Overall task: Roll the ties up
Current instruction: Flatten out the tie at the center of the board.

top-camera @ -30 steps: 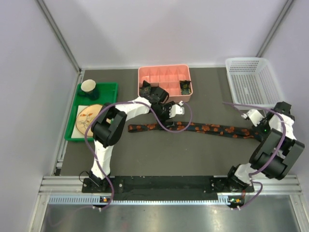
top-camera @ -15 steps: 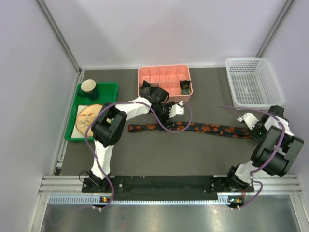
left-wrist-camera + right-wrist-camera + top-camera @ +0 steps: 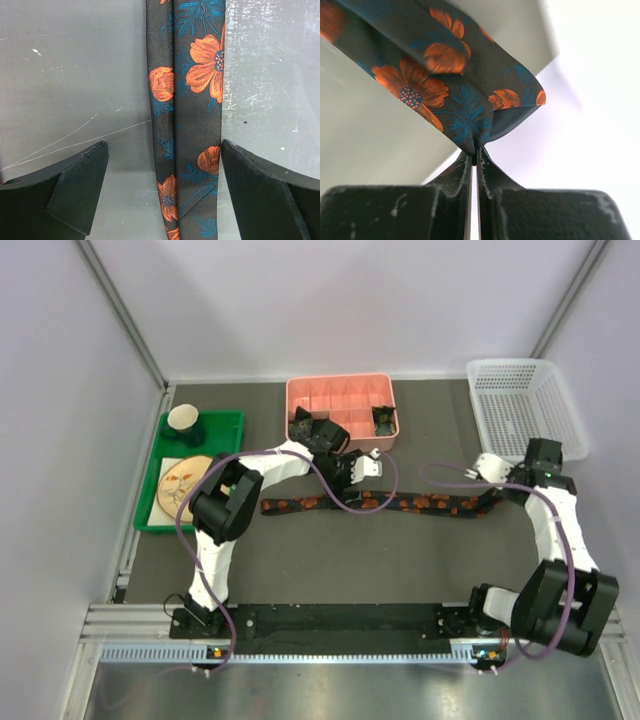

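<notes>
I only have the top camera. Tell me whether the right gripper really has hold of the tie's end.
Observer: Yes. The right wrist view shows the right gripper shut on the tie, pinching a fold of fabric at its very tips.
Operator: Now report the left side.
Observer: The left gripper is open and straddles the tie, which runs straight between its two sides.
Operator: Describe the fabric under it.
Observer: It shows as two strips side by side, a narrow one beside a wider one, printed with orange flowers and blue leaves.
</notes>
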You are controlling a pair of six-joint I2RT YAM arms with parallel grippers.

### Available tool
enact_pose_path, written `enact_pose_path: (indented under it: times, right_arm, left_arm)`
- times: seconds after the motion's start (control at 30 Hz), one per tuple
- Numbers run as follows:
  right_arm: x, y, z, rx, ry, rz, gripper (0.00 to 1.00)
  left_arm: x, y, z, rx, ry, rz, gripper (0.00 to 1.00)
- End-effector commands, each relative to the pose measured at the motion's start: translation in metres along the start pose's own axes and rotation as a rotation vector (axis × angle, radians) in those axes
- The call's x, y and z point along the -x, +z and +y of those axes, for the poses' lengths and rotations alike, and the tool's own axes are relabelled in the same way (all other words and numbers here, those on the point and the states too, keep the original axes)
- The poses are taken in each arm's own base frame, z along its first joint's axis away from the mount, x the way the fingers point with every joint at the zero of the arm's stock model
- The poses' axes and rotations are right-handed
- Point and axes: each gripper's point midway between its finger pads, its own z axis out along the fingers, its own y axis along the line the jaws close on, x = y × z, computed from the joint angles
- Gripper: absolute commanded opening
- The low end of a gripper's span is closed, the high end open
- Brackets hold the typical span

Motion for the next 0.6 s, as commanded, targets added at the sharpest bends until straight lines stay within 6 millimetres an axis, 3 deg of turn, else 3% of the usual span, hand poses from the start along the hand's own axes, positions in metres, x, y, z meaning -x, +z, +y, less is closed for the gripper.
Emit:
enact_pose_path:
  times: [0.0,0.17,0.37,0.47,0.57]
  right_arm:
    - [0.024,-0.020,0.015,-0.023,-0.158,-0.031,0.00]
    - [0.000,0.000,0.029,-0.002,-0.207,0.040,0.00]
    - [-0.048,0.014,-0.003,-0.070,-0.197,0.133,0.00]
    - [-0.059,0.019,-0.018,-0.096,-0.211,0.146,0.00]
    - [-0.058,0.024,-0.031,-0.135,-0.255,0.140,0.00]
  left_arm:
    - [-0.002,0.001,-0.004,-0.005,-0.007,-0.004,0.97]
    - [-0.001,0.000,-0.004,-0.002,-0.009,-0.005,0.97]
    - [0.003,0.000,-0.003,-0.001,-0.019,-0.018,0.97]
    - [0.005,0.001,-0.006,-0.009,-0.021,-0.025,0.97]
    - [0.009,0.000,-0.008,-0.014,-0.025,-0.040,0.97]
